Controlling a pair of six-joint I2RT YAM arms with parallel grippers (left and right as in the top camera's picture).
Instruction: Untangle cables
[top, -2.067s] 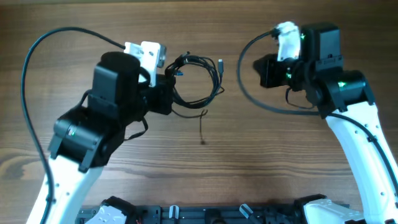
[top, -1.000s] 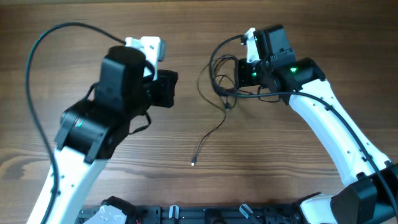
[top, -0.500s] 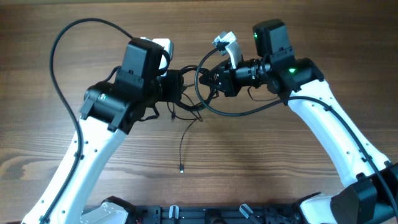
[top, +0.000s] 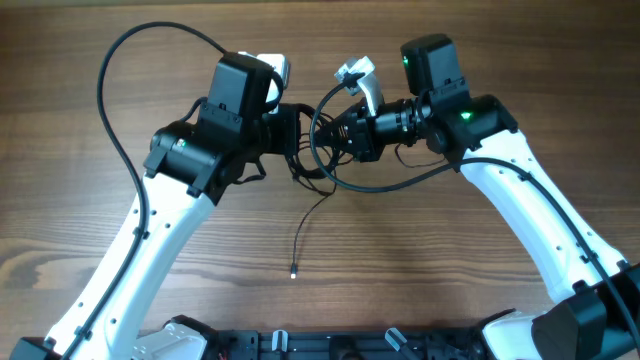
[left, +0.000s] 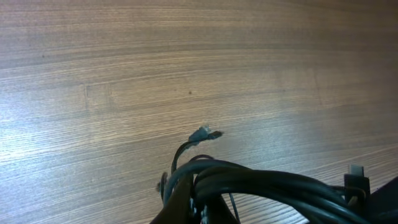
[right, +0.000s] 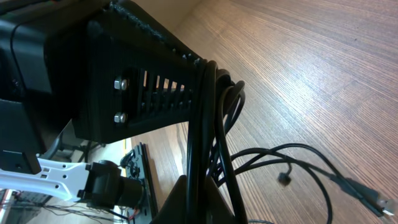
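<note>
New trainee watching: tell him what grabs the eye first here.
The left pincer and right pincer meet nose to nose above the far middle of the wooden table, both pinching the tangled cables. One loose strand trails toward the near edge, ending in a small plug tip on the wood.

Soft, even light on the wooden table (top: 480, 300), faint shadows, no harsh glare. Overhead's sharp. In both wrist views the cables (left: 249, 180) close to the lens go blurry, with a pale sheen on the wood.
</note>
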